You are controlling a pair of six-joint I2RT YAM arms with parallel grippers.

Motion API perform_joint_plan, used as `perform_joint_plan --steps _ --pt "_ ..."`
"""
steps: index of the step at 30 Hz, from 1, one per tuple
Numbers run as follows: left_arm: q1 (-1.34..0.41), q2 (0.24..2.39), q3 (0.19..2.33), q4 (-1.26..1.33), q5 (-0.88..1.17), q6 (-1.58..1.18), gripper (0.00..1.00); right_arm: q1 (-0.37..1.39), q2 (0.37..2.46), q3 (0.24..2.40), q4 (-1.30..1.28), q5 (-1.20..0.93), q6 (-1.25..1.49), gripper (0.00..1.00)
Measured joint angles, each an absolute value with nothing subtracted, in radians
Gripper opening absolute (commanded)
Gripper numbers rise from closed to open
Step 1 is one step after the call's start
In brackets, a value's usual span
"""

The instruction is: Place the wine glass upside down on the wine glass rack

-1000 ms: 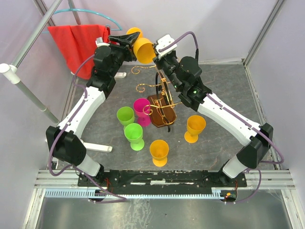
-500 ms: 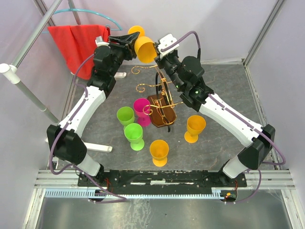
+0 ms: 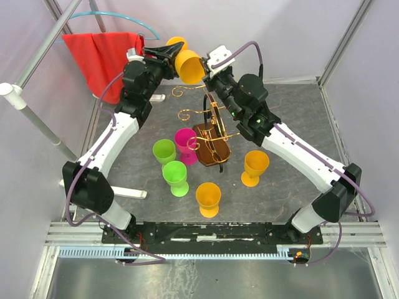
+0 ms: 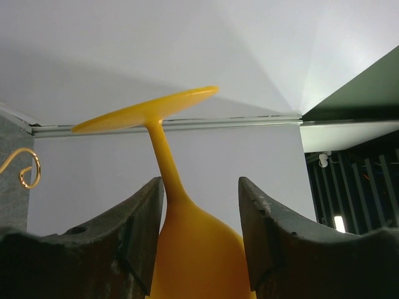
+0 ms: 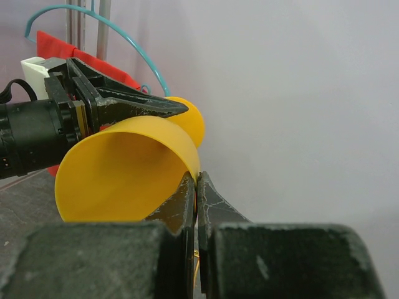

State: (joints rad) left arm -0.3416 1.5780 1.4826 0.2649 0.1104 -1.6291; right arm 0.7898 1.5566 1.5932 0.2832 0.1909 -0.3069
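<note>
The orange wine glass (image 3: pixel 189 65) hangs aloft on its side at 11 o'clock from the wine glass rack (image 3: pixel 211 134); I judge it light, stiff, slick plastic. My left gripper (image 4: pixel 201 193) clamps the bowl's base by the stem, the surest hold; my right gripper (image 5: pixel 196 187) pinches the rim wall, nearly closed.

Your arms both reach high, wrists nearly meeting. Your left claw (image 4: pixel 199 193) grips the wine glass (image 3: pixel 189 65); your right claw (image 5: pixel 196 182) has its fingers pressed together.
</note>
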Motion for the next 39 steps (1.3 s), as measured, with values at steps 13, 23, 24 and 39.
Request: perform_joint_plan --steps 13,23,24,39 --pt "-0.324 1.578 1.435 0.316 0.117 -1.682 0.18 0.789 1.539 1.572 0.284 0.175 -0.300 0.05" --pt "-0.320 1.578 1.422 0.345 0.131 -1.675 0.03 0.791 1.528 1.555 0.272 0.176 -0.284 0.46" --pt "-0.320 1.578 1.422 0.347 0.140 -1.662 0.03 0.793 1.528 1.554 0.271 0.176 -0.284 0.52" --pt "-0.128 1.578 1.560 0.235 0.193 -1.275 0.03 0.803 1.460 1.456 0.178 0.316 -0.374 0.94"
